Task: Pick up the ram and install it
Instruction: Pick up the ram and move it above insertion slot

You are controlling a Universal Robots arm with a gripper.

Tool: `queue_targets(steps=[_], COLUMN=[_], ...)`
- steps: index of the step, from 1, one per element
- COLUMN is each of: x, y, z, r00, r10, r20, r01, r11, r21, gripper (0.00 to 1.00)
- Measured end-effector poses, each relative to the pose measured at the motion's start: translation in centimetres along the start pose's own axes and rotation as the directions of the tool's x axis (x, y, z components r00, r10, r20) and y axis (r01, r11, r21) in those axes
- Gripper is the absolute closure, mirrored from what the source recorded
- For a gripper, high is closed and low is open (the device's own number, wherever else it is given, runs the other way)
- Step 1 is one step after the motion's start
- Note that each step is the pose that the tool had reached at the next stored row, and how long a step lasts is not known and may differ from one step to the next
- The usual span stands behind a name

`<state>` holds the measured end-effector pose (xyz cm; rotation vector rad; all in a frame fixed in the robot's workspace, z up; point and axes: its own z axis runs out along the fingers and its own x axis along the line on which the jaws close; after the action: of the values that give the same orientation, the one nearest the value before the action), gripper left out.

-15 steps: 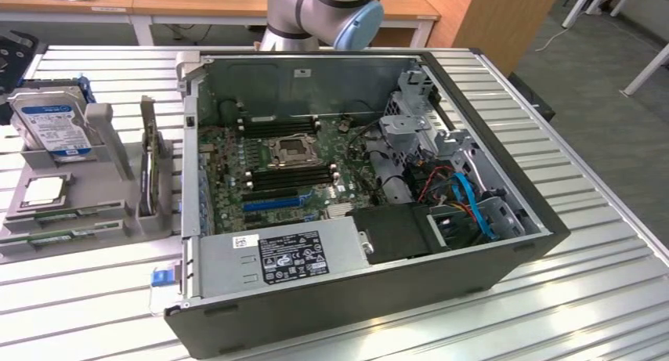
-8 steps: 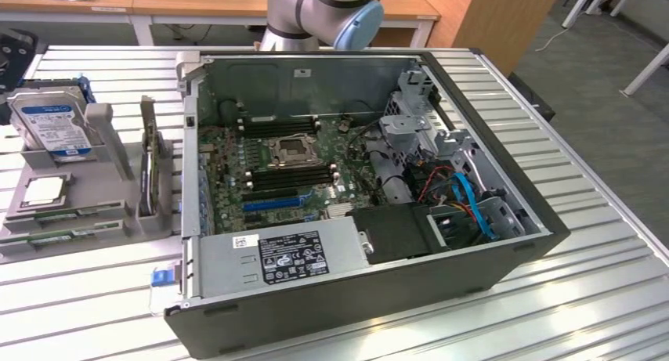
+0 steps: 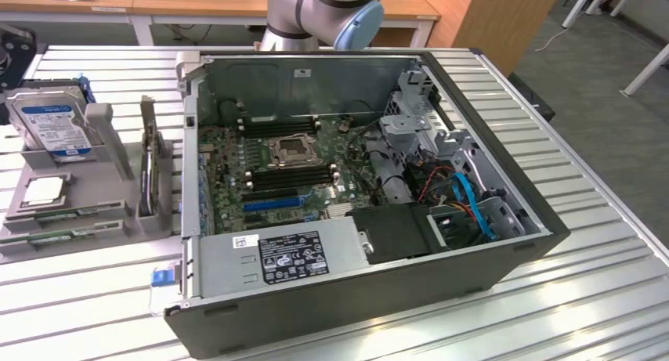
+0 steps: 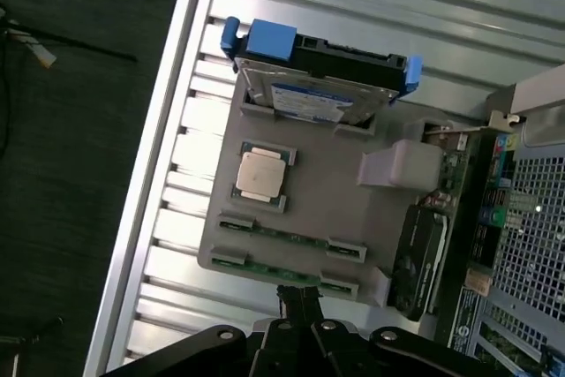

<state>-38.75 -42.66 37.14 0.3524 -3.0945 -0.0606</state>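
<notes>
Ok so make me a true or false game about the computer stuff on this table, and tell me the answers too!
1. The computer case is open, so you can see the green motherboard inside. True.
2. The gripper is holding a ram stick. False: it is shut on nothing, and the ram sticks lie in the gray holder.
3. The square silver chip sits in the gray holder. True.
4. The hard drive is inside the computer case. False: it stands in the gray holder, outside the case.
</notes>
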Motion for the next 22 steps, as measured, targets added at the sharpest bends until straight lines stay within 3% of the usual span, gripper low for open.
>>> queue_targets(steps=[5, 10, 16, 22], x=[0.0, 0.0, 0.0, 0.0], y=[0.0, 0.0, 0.0, 0.0], z=[0.0, 0.01, 0.01, 0.02], r00=[0.9958, 0.9836, 0.9581, 0.9211], r10=[-0.091, -0.18, -0.286, -0.389], r20=[-0.0039, -0.0079, -0.0129, -0.0179], r01=[0.091, 0.18, 0.286, 0.389], r11=[0.9958, 0.9836, 0.9582, 0.9212], r21=[0.0018, 0.0033, 0.0045, 0.0052], gripper=[0.9, 0.9, 0.9, 0.9])
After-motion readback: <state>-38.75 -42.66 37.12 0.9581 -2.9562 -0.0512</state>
